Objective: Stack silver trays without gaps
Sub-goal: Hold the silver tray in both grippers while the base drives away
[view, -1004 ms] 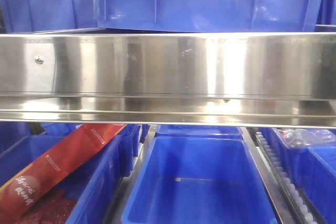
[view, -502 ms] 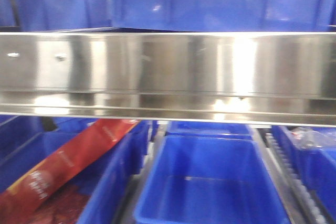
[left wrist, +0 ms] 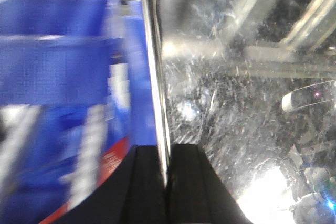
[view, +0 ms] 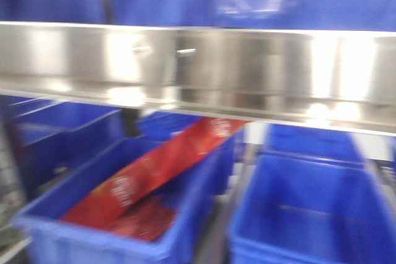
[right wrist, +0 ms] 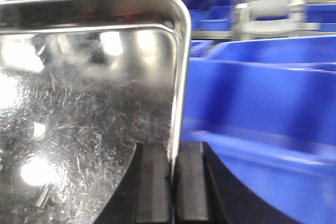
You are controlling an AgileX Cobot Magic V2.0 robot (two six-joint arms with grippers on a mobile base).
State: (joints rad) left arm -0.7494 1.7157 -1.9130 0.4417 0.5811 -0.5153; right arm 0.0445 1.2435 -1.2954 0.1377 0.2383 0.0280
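Blue bins behind; red packet lettering blurred, unreadable. Left pincer and right pincer each pinch the silver tray rim.

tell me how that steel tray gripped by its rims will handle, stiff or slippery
Probably stiff: the tray looks like pressed steel, and its rim runs straight at the left hand and the right hand. Likely slippery: each hand pinches only the thin polished rim. Its scratched floor suggests it is tough, not fragile.
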